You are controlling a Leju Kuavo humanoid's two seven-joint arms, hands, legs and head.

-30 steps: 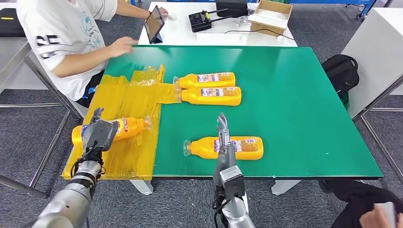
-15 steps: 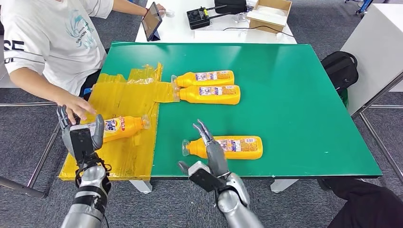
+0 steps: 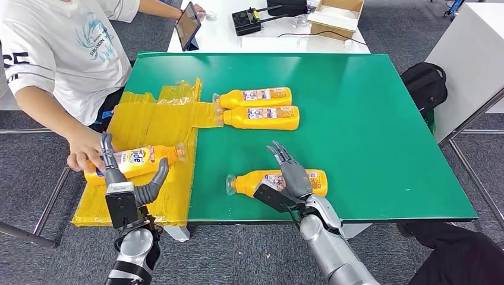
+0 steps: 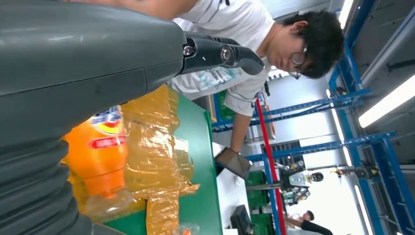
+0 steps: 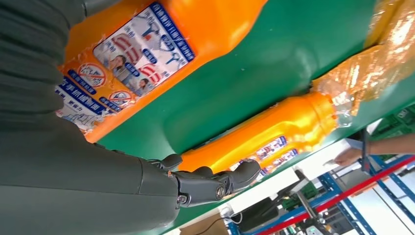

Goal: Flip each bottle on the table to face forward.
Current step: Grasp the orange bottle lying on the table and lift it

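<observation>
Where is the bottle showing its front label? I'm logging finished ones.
In the head view the front-label bottle lies on the yellow plastic sheet at the table's left edge, between the left hand and a person's hand.

We saw open green table [image 3: 368, 119] right of the bottles, a person's hand [image 3: 82, 155] blocking the left bottle [image 3: 139, 159] by our left hand [image 3: 128, 184], two far bottles [image 3: 258, 108] touching, no passage between.
</observation>
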